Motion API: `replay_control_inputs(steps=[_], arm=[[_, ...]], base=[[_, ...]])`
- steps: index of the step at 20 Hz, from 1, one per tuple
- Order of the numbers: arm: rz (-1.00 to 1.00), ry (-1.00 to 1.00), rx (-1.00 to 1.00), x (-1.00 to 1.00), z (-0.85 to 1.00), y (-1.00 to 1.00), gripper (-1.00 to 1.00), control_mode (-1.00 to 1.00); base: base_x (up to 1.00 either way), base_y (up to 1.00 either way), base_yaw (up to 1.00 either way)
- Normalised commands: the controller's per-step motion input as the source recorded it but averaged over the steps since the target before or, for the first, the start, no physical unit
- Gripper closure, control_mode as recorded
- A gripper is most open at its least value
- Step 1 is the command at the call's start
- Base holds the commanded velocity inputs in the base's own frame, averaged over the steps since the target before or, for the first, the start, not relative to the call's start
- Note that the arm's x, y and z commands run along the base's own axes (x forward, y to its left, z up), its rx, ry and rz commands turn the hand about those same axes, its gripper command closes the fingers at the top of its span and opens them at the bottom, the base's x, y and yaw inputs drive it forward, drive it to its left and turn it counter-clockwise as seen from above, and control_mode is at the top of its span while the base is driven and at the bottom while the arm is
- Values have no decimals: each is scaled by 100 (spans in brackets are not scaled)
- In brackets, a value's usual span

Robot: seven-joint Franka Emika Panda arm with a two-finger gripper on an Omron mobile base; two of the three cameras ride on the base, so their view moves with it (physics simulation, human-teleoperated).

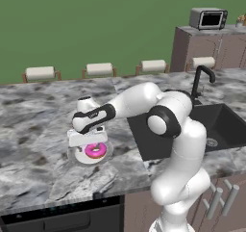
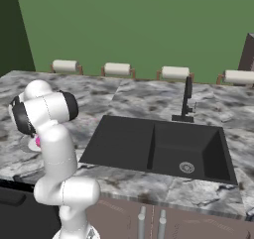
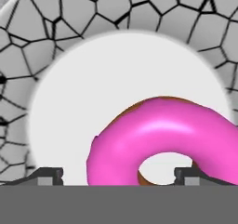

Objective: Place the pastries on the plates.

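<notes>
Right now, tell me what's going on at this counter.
The white arm is reaching down to the marble counter left of the black sink, with its gripper just above the white plate with the grey rim. The pink donut lies on that plate. In the hand view the finger tips stand apart, one beside the donut and one in front of its hole, so the gripper looks open rather than clamped on it.

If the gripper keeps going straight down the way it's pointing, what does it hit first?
Most likely the pink donut, which lies right under the gripper on the white-centred plate. Its left fingertip might instead reach bare plate; depth is unclear.
</notes>
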Motion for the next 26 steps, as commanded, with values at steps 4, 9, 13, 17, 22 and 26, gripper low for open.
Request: replay_control_inputs(steps=[4,9,13,17,22,26], arm=[[0,-3,0,-5,35,0,-100,-100],[2,-8,1,-35,84,0,-100,-100],[0,0,0,-4,75,-9,-100,-100],[0,1,1,17,36,-44,-100,-100],[0,0,0,31,8,-40,-100,-100],[0,0,0,31,0,-22,-100,-100]], base=[[0,0,0],[0,0,0],[0,0,0],[0,0,0],[0,0,0],[0,0,0]])
